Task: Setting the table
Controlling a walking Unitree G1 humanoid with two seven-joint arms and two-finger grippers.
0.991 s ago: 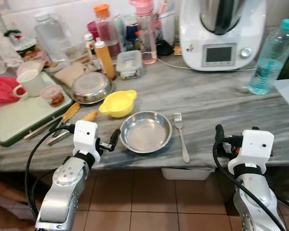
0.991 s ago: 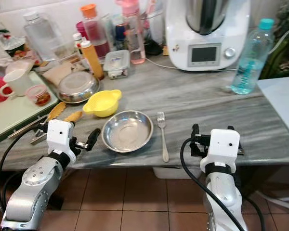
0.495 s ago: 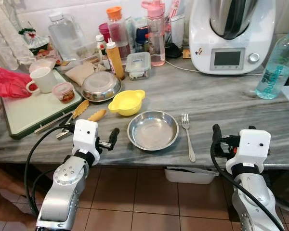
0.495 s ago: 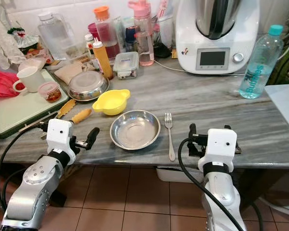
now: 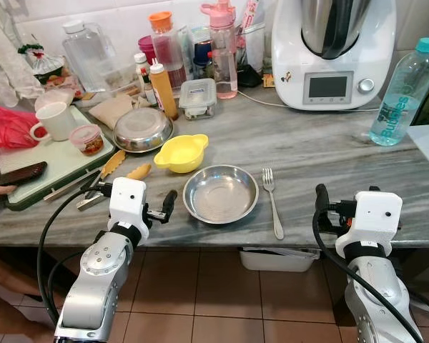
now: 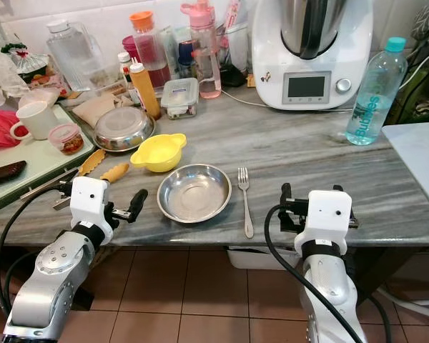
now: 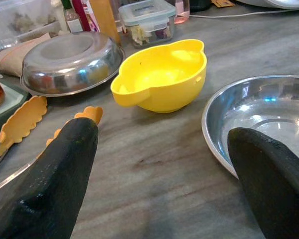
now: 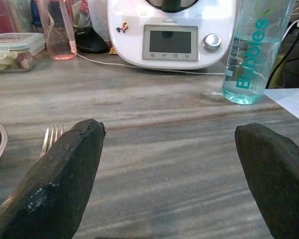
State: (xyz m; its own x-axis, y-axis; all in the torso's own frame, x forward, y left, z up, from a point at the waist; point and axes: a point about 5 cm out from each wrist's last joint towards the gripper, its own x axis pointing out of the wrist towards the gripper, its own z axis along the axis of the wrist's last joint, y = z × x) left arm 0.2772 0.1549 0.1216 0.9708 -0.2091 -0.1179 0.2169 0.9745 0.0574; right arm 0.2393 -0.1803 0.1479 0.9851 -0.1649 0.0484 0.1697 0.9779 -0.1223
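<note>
I am holding both hands wide and empty at the counter (image 5: 329,153) edge, left hand (image 5: 157,209) beside the plate (image 5: 220,194), right hand (image 5: 327,207) near the fork (image 5: 272,202); approaching low and level should suit.

A grey marble counter (image 5: 322,153) carries everything. The steel plate (image 5: 220,194) lies near its front edge. Just right of the plate lies a fork (image 5: 272,202); behind it, to the left, a yellow bowl (image 5: 180,152). Further left of the plate are a steel bowl (image 5: 142,129) turned upside down and a green tray (image 5: 53,158). Far behind the plate stands a white kitchen machine (image 5: 333,50), with a blue bottle (image 5: 402,93) beside.
</note>
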